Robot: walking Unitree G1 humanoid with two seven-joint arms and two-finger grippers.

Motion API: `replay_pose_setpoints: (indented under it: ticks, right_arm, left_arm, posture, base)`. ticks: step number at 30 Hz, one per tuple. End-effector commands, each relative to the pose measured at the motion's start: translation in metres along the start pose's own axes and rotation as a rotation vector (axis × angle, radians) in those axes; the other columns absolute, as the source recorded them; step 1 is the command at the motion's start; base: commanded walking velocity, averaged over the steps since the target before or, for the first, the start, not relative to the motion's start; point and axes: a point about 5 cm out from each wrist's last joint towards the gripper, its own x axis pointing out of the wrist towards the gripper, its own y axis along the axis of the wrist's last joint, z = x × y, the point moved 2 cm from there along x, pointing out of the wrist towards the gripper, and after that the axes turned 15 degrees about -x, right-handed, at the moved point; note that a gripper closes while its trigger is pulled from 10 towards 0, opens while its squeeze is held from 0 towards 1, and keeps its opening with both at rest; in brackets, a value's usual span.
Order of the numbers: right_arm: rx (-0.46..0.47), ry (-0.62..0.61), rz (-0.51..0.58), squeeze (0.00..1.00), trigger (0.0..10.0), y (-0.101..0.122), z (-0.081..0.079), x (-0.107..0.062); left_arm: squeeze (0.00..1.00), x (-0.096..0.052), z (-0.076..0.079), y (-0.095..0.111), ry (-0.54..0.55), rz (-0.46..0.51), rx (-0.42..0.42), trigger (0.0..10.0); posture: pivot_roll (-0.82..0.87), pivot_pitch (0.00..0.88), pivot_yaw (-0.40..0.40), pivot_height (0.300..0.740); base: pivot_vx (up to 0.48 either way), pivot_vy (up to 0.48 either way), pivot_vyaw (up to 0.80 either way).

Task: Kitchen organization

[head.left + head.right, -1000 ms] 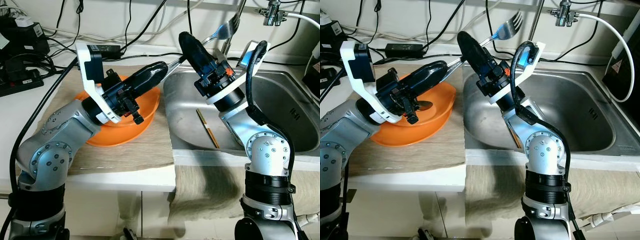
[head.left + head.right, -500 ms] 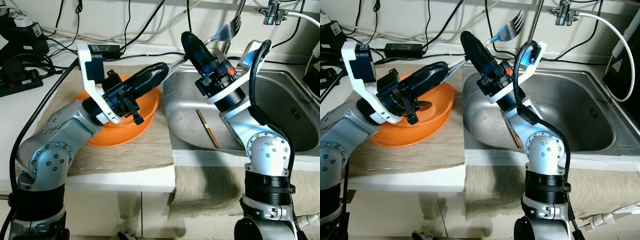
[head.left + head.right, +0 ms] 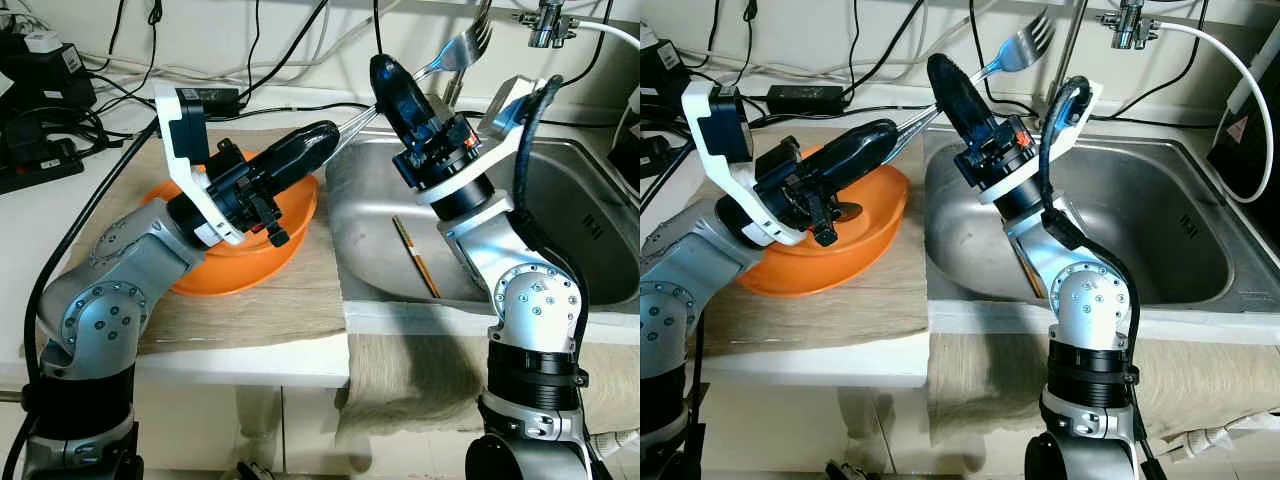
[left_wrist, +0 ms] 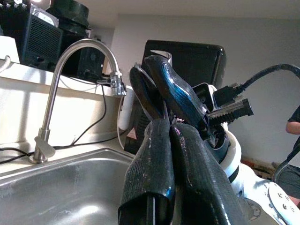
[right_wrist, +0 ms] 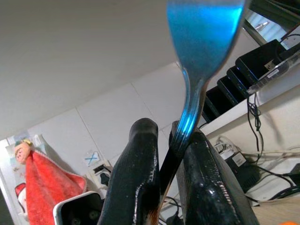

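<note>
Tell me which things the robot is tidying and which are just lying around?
In the job: fork, gripped by right gripper; orange bowl; sink.

Lying about: chopstick, black cables, power adapter, cloth.

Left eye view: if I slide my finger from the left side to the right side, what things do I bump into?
Black power strip → orange bowl → left hand → right hand → fork → steel sink.

A silver fork (image 3: 462, 52) is held up above the sink's back edge, tines up; an orange bowl (image 3: 240, 262) sits on the counter.
</note>
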Motion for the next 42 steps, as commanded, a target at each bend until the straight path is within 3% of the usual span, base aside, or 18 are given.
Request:
replay_pose_setpoints:
  ticks: [1,8,9,10,11,12,13,25,27,28,30,32,34,35,36,37,39,42]
  right_arm:
    - [-0.037,-0.003,0.028,0.0,0.0,0.01,0.0,0.004]
    - [-0.032,-0.004,0.041,0.0,0.0,0.012,0.0,0.004]
    - [-0.032,-0.004,0.043,0.0,0.0,0.013,0.001,0.004]
    - [-0.032,-0.005,0.044,0.0,0.0,0.013,0.001,0.005]
    - [-0.033,-0.007,0.047,0.0,0.0,0.014,0.001,0.005]
    - [-0.033,-0.007,0.047,0.0,0.0,0.014,0.001,0.005]
    - [-0.041,-0.011,0.048,0.0,0.0,0.015,0.002,0.005]
    - [-0.088,-0.051,0.068,0.0,0.0,0.031,0.013,-0.002]
    - [-0.113,-0.067,0.076,0.0,0.0,0.04,0.018,-0.005]
    - [-0.148,-0.079,0.082,0.0,0.0,0.049,0.022,-0.008]
    - [-0.157,-0.082,0.084,0.0,0.0,0.052,0.023,-0.008]
    - [-0.282,-0.134,0.056,0.0,0.0,0.066,0.034,-0.014]
    - [-0.311,-0.147,0.048,0.0,0.0,0.069,0.037,-0.015]
    - [-0.48,-0.226,-0.07,0.0,0.0,0.069,0.05,-0.019]
    - [-0.48,-0.226,-0.07,0.0,0.0,0.069,0.05,-0.019]
    - [-0.58,-0.261,-0.154,0.0,10.0,0.068,0.058,-0.021]
    - [-0.786,-0.306,-0.34,0.0,10.0,0.061,0.077,-0.03]
    - [-0.879,-0.339,-0.46,0.0,10.0,0.054,0.094,-0.039]
  left_arm:
    - [0.0,0.001,0.001,0.007,-0.001,0.016,0.024,0.0]
    - [0.0,0.001,0.001,0.008,0.001,0.015,0.032,0.0]
    - [0.0,0.002,-0.002,0.008,0.025,0.016,0.023,10.0]
    - [0.0,0.002,-0.004,0.007,0.043,0.017,0.017,10.0]
    - [0.35,0.002,-0.005,0.008,0.045,0.026,0.011,10.0]
    - [0.35,0.002,-0.005,0.008,0.045,0.026,0.011,10.0]
    - [1.0,0.002,-0.005,0.01,0.047,0.041,0.001,10.0]
    - [1.0,-0.001,-0.008,0.018,0.068,0.083,0.026,10.0]
    - [0.91,-0.003,-0.013,0.019,0.103,0.095,0.032,10.0]
    - [0.0,-0.006,-0.016,0.022,0.134,0.11,0.054,10.0]
    - [0.0,-0.007,-0.017,0.023,0.14,0.113,0.061,10.0]
    - [0.0,-0.011,-0.032,0.032,0.271,0.15,0.124,10.0]
    - [0.0,-0.011,-0.034,0.033,0.294,0.154,0.138,10.0]
    - [0.0,-0.009,-0.03,0.03,0.296,0.063,0.253,10.0]
    - [0.0,-0.009,-0.03,0.03,0.296,0.063,0.253,10.0]
    - [0.0,-0.007,-0.025,0.024,0.267,-0.002,0.287,10.0]
    - [0.0,-0.002,-0.015,0.016,0.24,-0.11,0.385,10.0]
    - [0.0,0.002,-0.012,0.013,0.247,-0.155,0.445,10.0]
  posture:
    - [-0.02,0.0,-0.022,0.74]
    - [-0.01,0.0,-0.023,0.74]
    - [-0.01,0.0,-0.023,0.74]
    - [-0.01,0.0,-0.023,0.74]
    - [-0.01,0.0,-0.022,0.74]
    - [-0.01,0.0,-0.022,0.74]
    - [-0.01,0.0,-0.021,0.74]
    - [-0.01,0.0,-0.02,0.74]
    - [-0.01,0.0,-0.021,0.74]
    - [-0.01,0.0,-0.021,0.74]
    - [-0.01,0.0,-0.021,0.74]
    - [-0.01,0.0,-0.022,0.74]
    - [-0.01,0.0,-0.022,0.74]
    - [-0.01,0.0,-0.021,0.74]
    - [-0.01,0.0,-0.021,0.74]
    - [-0.01,0.0,-0.021,0.74]
    - [-0.01,0.0,-0.004,0.74]
    - [-0.01,0.0,-0.004,0.74]
  base:
    - [0.0,0.0,0.0]
    - [0.0,0.0,0.0]
    - [0.0,0.0,0.0]
    - [0.0,0.0,0.0]
    - [0.0,0.0,0.0]
    - [0.0,0.0,0.0]
    - [0.0,0.0,0.0]
    - [0.0,0.0,0.0]
    - [0.0,0.0,0.0]
    - [0.0,0.0,0.0]
    - [0.0,0.0,0.0]
    - [0.0,0.0,0.0]
    - [0.0,0.0,0.0]
    - [0.0,0.0,0.0]
    - [0.0,0.0,0.0]
    - [0.0,0.0,0.0]
    - [0.0,0.0,0.0]
    - [0.0,0.0,0.0]
